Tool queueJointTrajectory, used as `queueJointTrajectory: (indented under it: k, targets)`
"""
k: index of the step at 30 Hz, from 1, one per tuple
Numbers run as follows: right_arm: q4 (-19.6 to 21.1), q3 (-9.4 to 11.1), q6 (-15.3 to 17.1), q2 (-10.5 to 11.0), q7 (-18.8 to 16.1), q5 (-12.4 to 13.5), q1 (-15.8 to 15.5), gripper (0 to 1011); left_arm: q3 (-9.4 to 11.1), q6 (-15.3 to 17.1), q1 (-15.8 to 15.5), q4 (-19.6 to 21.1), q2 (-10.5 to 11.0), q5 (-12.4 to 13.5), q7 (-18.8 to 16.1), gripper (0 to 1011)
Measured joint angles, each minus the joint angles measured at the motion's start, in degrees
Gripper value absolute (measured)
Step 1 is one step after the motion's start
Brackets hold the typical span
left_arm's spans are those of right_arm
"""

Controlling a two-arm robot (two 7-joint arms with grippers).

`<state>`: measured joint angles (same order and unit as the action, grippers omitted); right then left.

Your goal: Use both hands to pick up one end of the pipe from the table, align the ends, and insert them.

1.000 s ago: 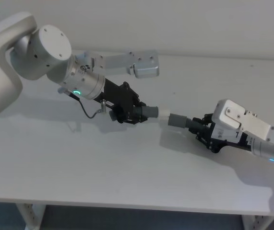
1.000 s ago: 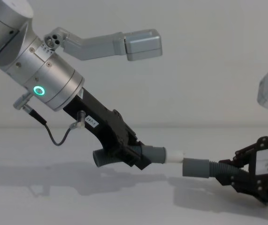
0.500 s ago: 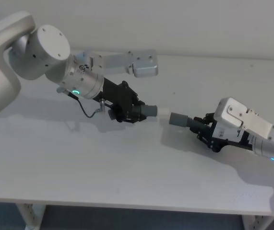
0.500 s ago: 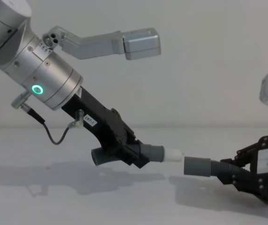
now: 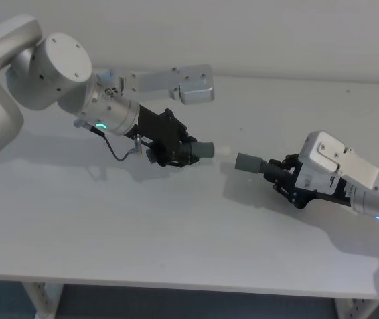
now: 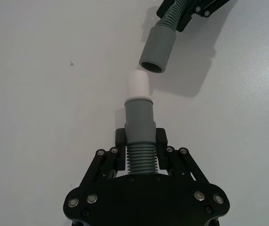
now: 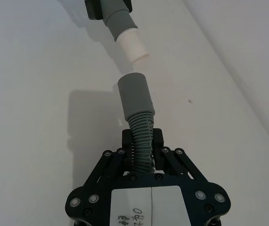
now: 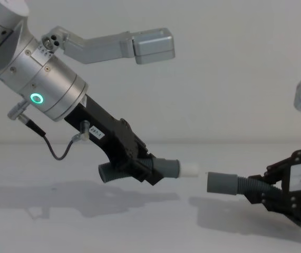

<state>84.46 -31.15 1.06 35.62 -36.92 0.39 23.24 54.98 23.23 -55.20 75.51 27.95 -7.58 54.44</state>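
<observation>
**Grippers hold two hose pieces apart, cuffs facing across a small gap**

Left gripper (image 5: 184, 151) sits above the middle of the table (image 5: 176, 232), its black fingers (image 6: 120, 155) closed on the ribbed middle of the white-tipped hose piece (image 6: 140, 141). From the clamp, that piece's smooth grey cuff (image 8: 166, 167) sticks out toward the robot's right, and the narrower white tip (image 8: 190, 169) projects from the cuff's mouth. The piece's other end, a dark open stub (image 8: 107, 173), pokes out behind the fingers on the far side of the clamp. Behind the gripper runs the silver cylindrical arm with its green ring light (image 8: 36, 98), and a thin black cable (image 8: 55, 150) loops below the wrist.

Right gripper (image 5: 283, 178) is lower and farther to the robot's right, also clear of the table. Its black fingers (image 7: 129, 141) are closed on the ribbed section of the plain hose piece (image 7: 141, 134), with the open grey cuff (image 8: 221, 183) pointing back toward the left gripper.

In the chest view the white tip and the open cuff face each other with a small gap between them, not touching; the open cuff sits slightly lower than the tip. The left wrist view shows the cuff's mouth just beyond the tip and shifted a little to one side, the two pieces not quite on one line. Both pieces cast shadows on the table below them.
</observation>
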Motion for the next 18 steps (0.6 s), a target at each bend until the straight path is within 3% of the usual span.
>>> queueJointTrajectory:
  k: [18]
  targets:
    - [0.3,0.1,-0.1,0.1,-0.1,1.1,0.1,239,-0.1,-0.6,0.0,-0.2,-0.2,0.0,0.2,360]
